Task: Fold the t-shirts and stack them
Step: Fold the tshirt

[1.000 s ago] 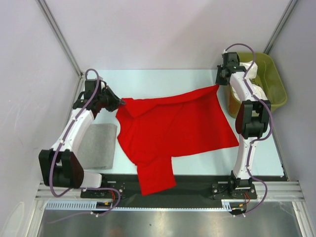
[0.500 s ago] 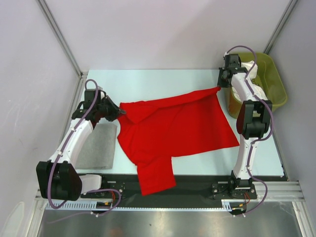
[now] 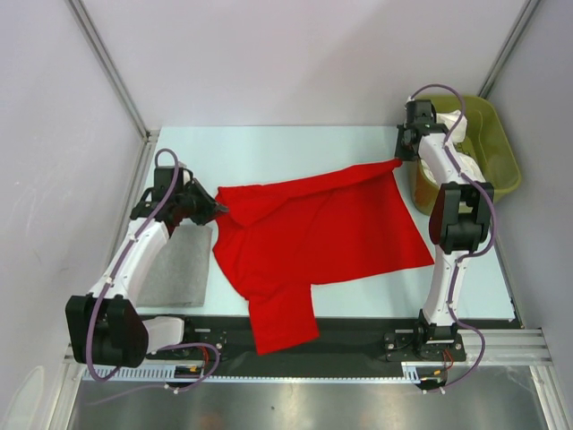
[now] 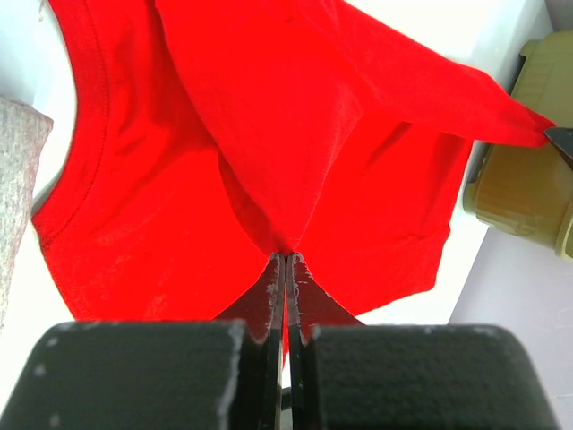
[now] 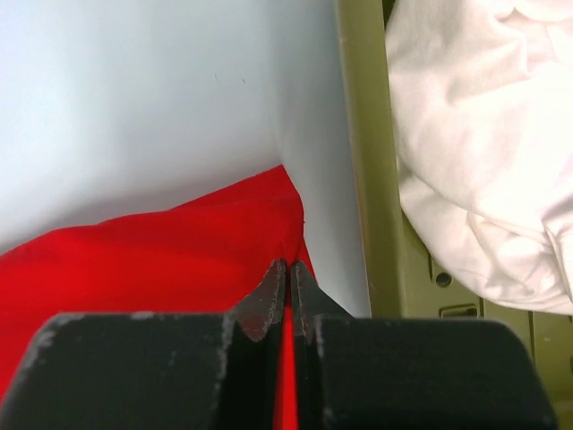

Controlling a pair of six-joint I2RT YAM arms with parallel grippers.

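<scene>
The red t-shirt [image 3: 313, 237] lies spread across the middle of the desk [image 3: 269, 143], with one flap reaching over the dark strip at the desk's near edge. The left tool [image 3: 218, 211] sits at the shirt's far left corner, its jaws pressed together on a pinch of the red cloth; in the left wrist view the fabric fans out from the closed tips. The right tool [image 3: 400, 159] is clamped in the same way on the shirt's far right corner, just beside the wall of the olive-green tub [image 3: 503, 157], with only a thin fold of red between its jaws. Between the two tools the far edge of the shirt runs as a stretched band, raised off the desk and doubled over the cloth below it at the left. Crumpled white t-shirts [image 5: 474, 143] fill the tub at the far right. A grey pad [image 3: 179, 264] lies flat at the left of the desk, beside the shirt's left edge and partly under the left arm.
</scene>
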